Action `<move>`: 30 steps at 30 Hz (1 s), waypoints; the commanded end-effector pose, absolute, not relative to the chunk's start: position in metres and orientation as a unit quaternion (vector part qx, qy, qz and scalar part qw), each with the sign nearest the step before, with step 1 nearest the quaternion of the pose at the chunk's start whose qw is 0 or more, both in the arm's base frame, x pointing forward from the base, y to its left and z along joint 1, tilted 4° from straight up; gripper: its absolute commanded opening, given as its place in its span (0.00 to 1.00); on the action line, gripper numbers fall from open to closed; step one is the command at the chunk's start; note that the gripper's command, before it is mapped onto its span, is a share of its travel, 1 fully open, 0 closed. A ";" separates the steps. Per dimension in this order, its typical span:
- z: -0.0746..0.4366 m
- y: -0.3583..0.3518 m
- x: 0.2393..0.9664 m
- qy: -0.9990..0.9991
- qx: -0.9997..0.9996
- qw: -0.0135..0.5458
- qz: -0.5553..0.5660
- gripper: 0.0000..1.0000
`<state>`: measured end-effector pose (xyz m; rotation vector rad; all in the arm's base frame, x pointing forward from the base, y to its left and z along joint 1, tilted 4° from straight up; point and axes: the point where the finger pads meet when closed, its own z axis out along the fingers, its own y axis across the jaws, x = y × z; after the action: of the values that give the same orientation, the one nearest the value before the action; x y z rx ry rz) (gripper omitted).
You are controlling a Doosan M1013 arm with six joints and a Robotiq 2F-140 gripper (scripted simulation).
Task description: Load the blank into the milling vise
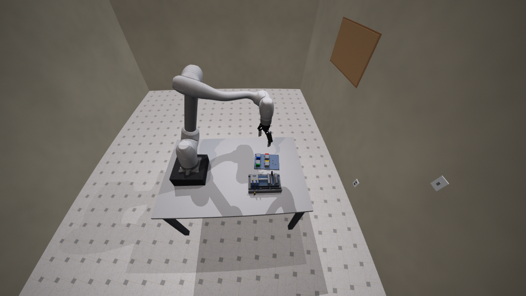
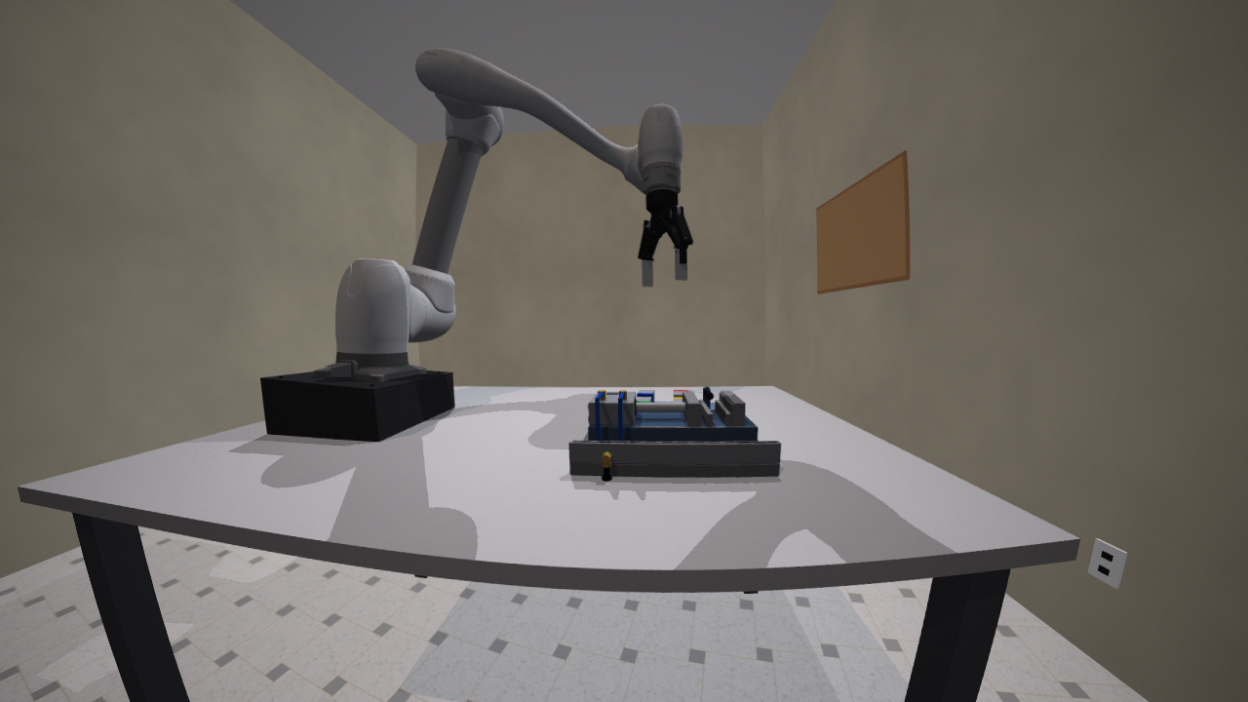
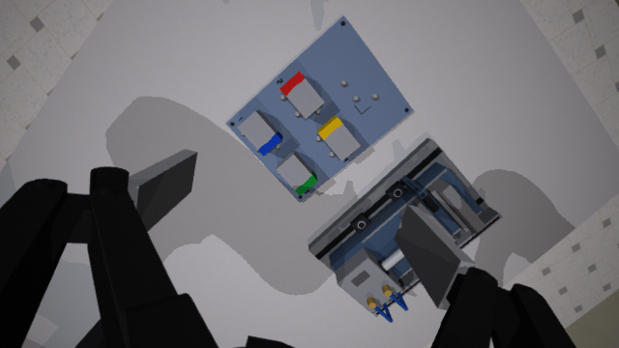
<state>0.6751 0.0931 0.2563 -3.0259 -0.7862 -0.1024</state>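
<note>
My gripper point(image 1: 264, 139) point(image 2: 664, 275) point(image 3: 301, 198) is open and empty, high above the table. The blank with the green end point(image 1: 258, 162) point(image 3: 295, 169) lies on the blue infeed plate point(image 1: 275, 157) point(image 3: 334, 55), at its corner near the vise; its green end faces the vise side. The milling vise point(image 1: 264, 190) point(image 2: 672, 456) point(image 3: 334, 240) stands beside the plate. Its fixed jaw point(image 1: 276, 179) point(image 2: 733, 409) is at the end away from the hoses. The dark work stop point(image 1: 272, 173) point(image 2: 707, 394) point(image 3: 429, 200) is on the infeed side. No blank shows between the jaws; my right finger hides part of the vise in the wrist view.
Blanks with blue point(image 1: 258, 158) point(image 3: 271, 144), red point(image 1: 266, 154) point(image 3: 293, 83) and yellow point(image 1: 266, 161) point(image 3: 331, 128) ends lie on the infeed plate among small pins. The hose block point(image 1: 254, 178) point(image 3: 358, 273) carries blue hoses. The black robot base point(image 1: 189, 180) point(image 2: 323, 409) stands at the table's left.
</note>
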 end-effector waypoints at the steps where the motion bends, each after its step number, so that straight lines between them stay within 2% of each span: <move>1: 0.256 0.093 0.675 -0.265 -0.964 0.006 -0.033 1.00; 30: 0.256 0.093 0.675 -0.456 -0.889 -0.001 -0.033 1.00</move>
<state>0.6751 0.0931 0.2563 -2.8133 -1.3969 -0.1046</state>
